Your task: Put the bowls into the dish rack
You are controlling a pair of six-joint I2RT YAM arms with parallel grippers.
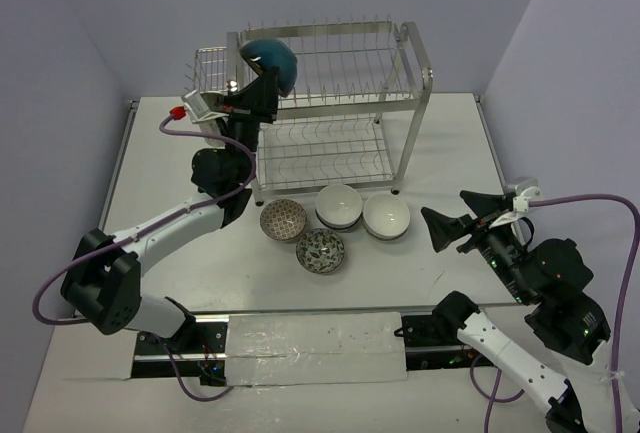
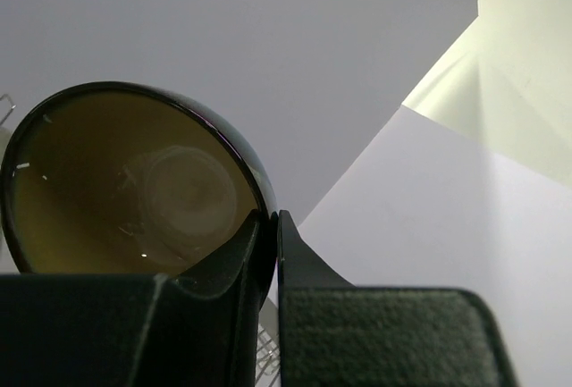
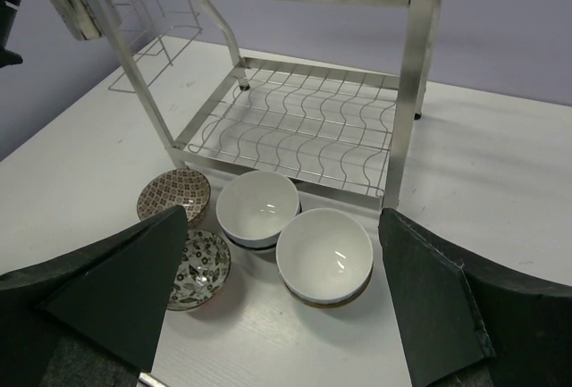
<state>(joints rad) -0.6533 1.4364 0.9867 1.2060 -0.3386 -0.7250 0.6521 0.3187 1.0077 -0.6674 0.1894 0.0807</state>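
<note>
White worktop [image 1: 400, 278], lilac walls, and we have the teal bowl [image 1: 270, 61] at the top tier of the dish rack [image 1: 340, 103], left jaws clenched on its rim. Nothing else racked yet: two white bowls [image 1: 339, 205] and two patterned bowls [image 1: 283, 219] wait below. Our right jaws gape, holding nothing.

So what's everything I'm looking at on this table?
teal bowl: one, teal outside, brown inside, held at the rack's upper tier, left end
white bowls: two, white, on the table before the rack
patterned bowls: two, one reddish-brown, one dark-and-white, left of the white ones
dish rack: one, shiny steel, two tiers, far side
side basket: one, steel wire, rack's left end
table: one, white
cables: two, purple, along the arms
left pincer: one, black, shut on the teal bowl's rim
right pincer: one, black, open, right of the bowls
</note>
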